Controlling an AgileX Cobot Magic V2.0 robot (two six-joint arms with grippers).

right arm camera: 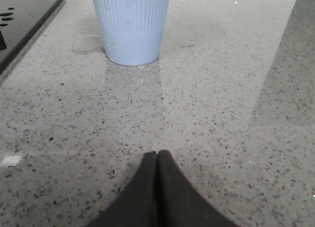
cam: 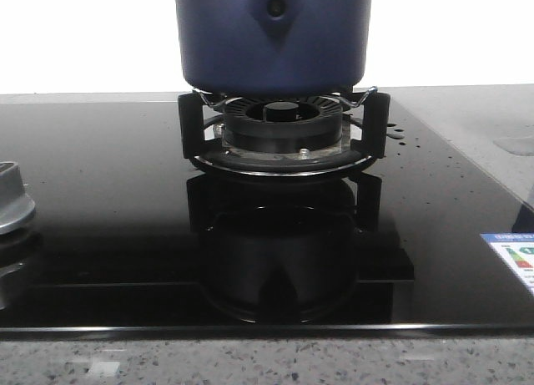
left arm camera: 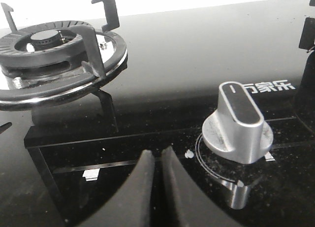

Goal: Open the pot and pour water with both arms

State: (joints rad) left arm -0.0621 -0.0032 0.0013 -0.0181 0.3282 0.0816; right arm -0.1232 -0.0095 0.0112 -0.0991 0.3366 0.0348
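The dark navy-blue pot stands on the black burner grate at the middle back of the black glass hob in the front view; its top and lid are cut off by the frame edge. A round rivet mount shows on its side. Neither gripper shows in the front view. My left gripper is shut and empty, low over the hob beside a silver knob. My right gripper is shut and empty over the speckled counter, short of a pale blue ribbed cup.
A second, empty burner with grate shows in the left wrist view. A grey metal control knob sits at the hob's left edge. An energy label is at the hob's right. The speckled stone counter lies right of the hob.
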